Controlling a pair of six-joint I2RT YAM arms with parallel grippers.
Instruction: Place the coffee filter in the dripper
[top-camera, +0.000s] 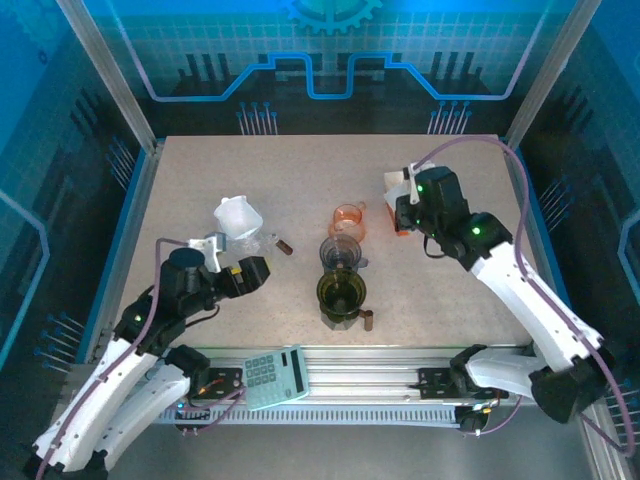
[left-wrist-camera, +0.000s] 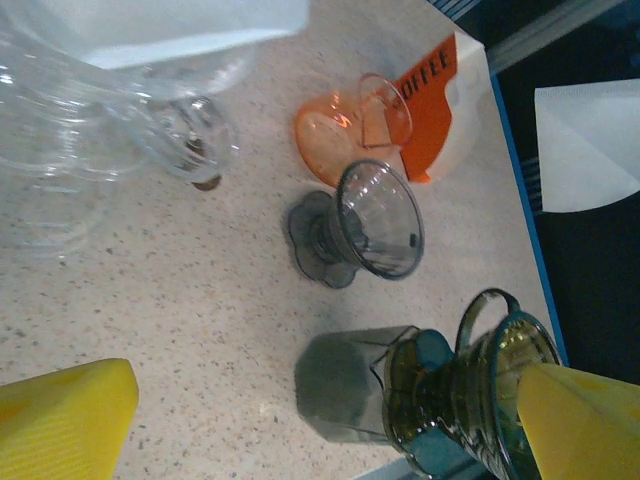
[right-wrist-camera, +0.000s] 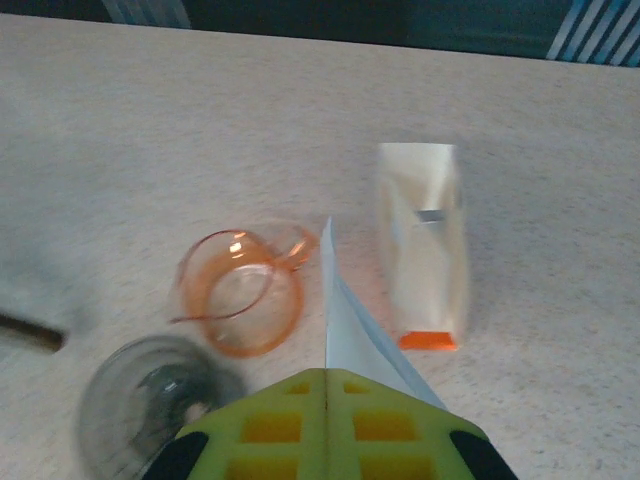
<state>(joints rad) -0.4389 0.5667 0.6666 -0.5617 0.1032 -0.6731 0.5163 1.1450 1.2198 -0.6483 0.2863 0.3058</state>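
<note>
My right gripper (top-camera: 404, 200) is shut on a white folded coffee filter (right-wrist-camera: 345, 320), held above the table to the right of the orange dripper (right-wrist-camera: 240, 292); the filter (top-camera: 397, 182) also shows from above. Three drippers stand in a row: orange (top-camera: 350, 219), grey (top-camera: 340, 252) and olive green (top-camera: 342, 293). A clear dripper (top-camera: 238, 218) with a white filter inside it stands at the left. My left gripper (left-wrist-camera: 320, 425) is open over bare table, between the clear dripper (left-wrist-camera: 100, 110) and the green dripper (left-wrist-camera: 470, 400).
A filter pack (right-wrist-camera: 422, 245) with an orange end lies right of the orange dripper. A calculator (top-camera: 275, 378) rests on the front rail. Small brown pieces lie by the clear dripper (top-camera: 285, 246) and by the green one (top-camera: 367, 320).
</note>
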